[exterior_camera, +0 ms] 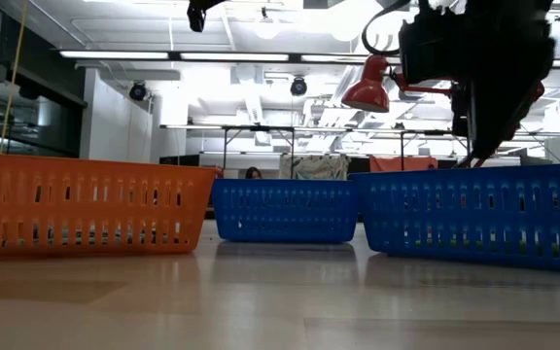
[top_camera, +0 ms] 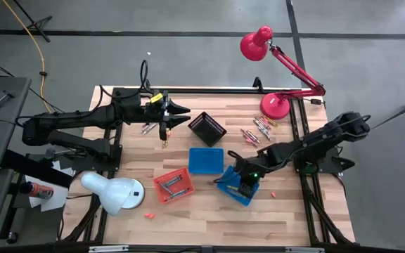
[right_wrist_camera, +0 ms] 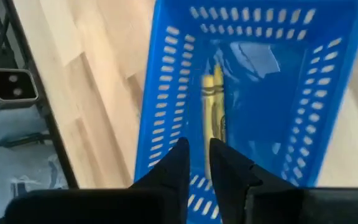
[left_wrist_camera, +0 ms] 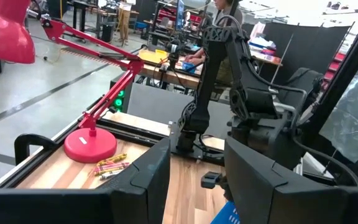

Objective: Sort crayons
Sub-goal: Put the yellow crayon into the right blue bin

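Observation:
My right gripper (top_camera: 239, 184) hangs over the near-right blue mesh basket (top_camera: 236, 187), fingers pointing down, with only a narrow gap between the tips (right_wrist_camera: 197, 158) and nothing held. Two yellow crayons (right_wrist_camera: 212, 109) lie on that basket's floor. My left gripper (top_camera: 186, 112) is open and empty (left_wrist_camera: 196, 168), raised at the far left beside the black basket (top_camera: 207, 128). Crayons lie loose on the table in a pile near the red lamp's base (top_camera: 257, 131) and in another under the left gripper (top_camera: 150, 128). Several crayons lie in the red-orange basket (top_camera: 173, 185).
A second blue basket (top_camera: 206, 160) stands mid-table. A red desk lamp (top_camera: 274, 105) stands at the far right and a white lamp (top_camera: 114, 191) at the near left. Single crayons lie at the near edge (top_camera: 148, 214) and right of the basket (top_camera: 273, 193).

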`<state>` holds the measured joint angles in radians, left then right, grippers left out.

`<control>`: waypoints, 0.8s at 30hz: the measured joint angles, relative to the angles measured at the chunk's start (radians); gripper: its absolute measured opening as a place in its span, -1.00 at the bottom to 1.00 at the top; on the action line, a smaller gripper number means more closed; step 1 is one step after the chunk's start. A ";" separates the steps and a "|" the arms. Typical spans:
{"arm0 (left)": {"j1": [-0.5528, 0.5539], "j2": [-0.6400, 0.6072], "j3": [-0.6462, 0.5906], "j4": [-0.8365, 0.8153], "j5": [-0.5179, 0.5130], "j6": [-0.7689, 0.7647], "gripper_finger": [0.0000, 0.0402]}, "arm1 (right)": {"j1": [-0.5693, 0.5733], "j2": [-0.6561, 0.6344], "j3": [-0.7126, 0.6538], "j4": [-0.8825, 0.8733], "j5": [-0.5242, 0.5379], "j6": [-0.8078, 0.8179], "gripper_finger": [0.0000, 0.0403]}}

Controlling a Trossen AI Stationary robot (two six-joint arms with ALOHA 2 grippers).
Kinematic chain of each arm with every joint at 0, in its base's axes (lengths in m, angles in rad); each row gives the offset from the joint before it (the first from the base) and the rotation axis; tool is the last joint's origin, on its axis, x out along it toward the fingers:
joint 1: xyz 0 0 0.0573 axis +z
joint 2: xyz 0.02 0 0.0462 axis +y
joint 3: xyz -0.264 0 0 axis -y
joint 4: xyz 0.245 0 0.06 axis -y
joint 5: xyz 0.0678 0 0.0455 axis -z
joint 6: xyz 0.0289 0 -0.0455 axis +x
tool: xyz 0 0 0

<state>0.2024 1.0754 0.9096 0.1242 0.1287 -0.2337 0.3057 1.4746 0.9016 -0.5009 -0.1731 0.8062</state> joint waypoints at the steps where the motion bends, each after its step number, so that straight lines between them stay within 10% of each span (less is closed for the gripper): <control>1: 0.000 0.000 0.000 0.000 0.000 0.000 -0.30 | -0.006 -0.001 0.000 -0.002 0.007 0.000 -0.67; 16: 0.000 0.000 0.000 0.000 0.000 0.002 -0.30 | -0.169 -0.167 0.000 0.033 0.073 -0.183 -0.29; 24: 0.000 0.000 0.000 0.000 -0.001 0.053 -0.30 | -0.264 -0.186 0.000 0.496 0.178 -0.561 -0.29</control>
<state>0.2024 1.0755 0.9093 0.1242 0.1280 -0.1810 0.0421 1.2884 0.9020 -0.0052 0.0049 0.2451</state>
